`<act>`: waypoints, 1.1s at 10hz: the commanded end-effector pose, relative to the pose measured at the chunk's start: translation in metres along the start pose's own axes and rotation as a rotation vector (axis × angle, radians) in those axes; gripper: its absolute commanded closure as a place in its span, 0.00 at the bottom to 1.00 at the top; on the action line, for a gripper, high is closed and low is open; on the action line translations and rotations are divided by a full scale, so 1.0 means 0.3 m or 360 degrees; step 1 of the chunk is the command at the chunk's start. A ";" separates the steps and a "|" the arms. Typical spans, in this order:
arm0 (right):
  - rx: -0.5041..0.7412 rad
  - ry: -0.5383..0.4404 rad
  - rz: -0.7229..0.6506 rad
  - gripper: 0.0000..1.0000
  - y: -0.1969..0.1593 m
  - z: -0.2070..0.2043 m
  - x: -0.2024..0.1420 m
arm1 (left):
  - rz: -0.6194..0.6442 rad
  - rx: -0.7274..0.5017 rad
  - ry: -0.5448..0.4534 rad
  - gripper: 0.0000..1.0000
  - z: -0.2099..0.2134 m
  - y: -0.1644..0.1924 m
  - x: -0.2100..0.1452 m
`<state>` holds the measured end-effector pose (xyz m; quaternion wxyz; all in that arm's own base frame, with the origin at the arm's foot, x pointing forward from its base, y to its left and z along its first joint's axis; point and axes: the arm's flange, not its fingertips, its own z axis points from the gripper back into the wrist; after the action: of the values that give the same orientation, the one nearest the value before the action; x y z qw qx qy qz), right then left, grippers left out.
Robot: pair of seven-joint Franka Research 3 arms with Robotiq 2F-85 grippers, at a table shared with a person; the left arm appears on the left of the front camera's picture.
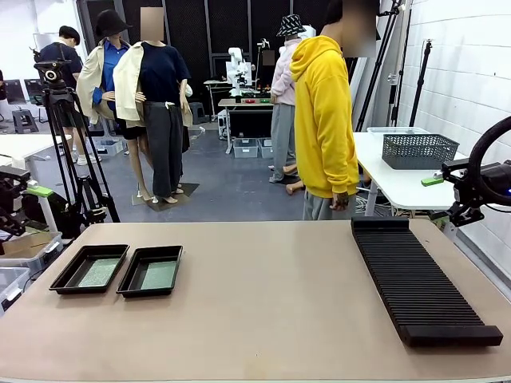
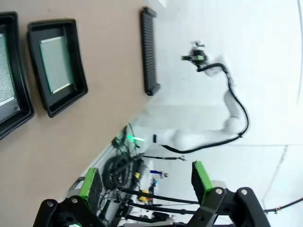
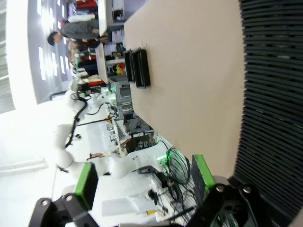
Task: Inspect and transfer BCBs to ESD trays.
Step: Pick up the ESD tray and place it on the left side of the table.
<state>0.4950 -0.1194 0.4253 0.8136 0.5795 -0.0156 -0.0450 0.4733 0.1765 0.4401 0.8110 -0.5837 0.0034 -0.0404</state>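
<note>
Two black ESD trays stand side by side at the table's left, the left one [image 1: 70,266] and the right one [image 1: 132,274]. A green BCB lies flat in each, one [image 1: 99,273] in the left tray and one [image 1: 159,275] in the right. My left gripper [image 1: 32,192] hangs off the table's left edge, open and empty. My right gripper [image 1: 437,182] is off the right edge, also open and empty. In the left wrist view the open gripper [image 2: 146,182] is far from the trays [image 2: 80,71] and a board [image 2: 56,64]. The right wrist view has its open gripper [image 3: 143,177] beside the table.
A long black ribbed rack [image 1: 415,275] lies along the table's right side [image 3: 272,94]. A person in a yellow hoodie [image 1: 323,120] stands at the far edge. A grey mesh basket [image 1: 417,150] sits on a white table behind. The table's middle [image 1: 263,295] is bare.
</note>
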 end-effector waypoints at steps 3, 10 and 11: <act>0.0000 0.0002 -0.0001 0.00 0.005 -0.002 0.000 | -0.0057 -0.0252 0.0109 0.00 0.040 0.029 0.068; 0.0000 0.0002 -0.0001 0.00 0.005 -0.002 0.000 | -0.0006 -0.0202 0.0112 0.00 0.006 0.038 0.061; 0.0000 0.0002 -0.0001 0.00 0.005 -0.002 0.000 | -0.0006 -0.0202 0.0112 0.00 0.006 0.038 0.061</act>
<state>0.4951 -0.1193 0.4252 0.8136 0.5795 -0.0155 -0.0449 0.4942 0.1812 0.4306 0.7668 -0.6376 0.0349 -0.0652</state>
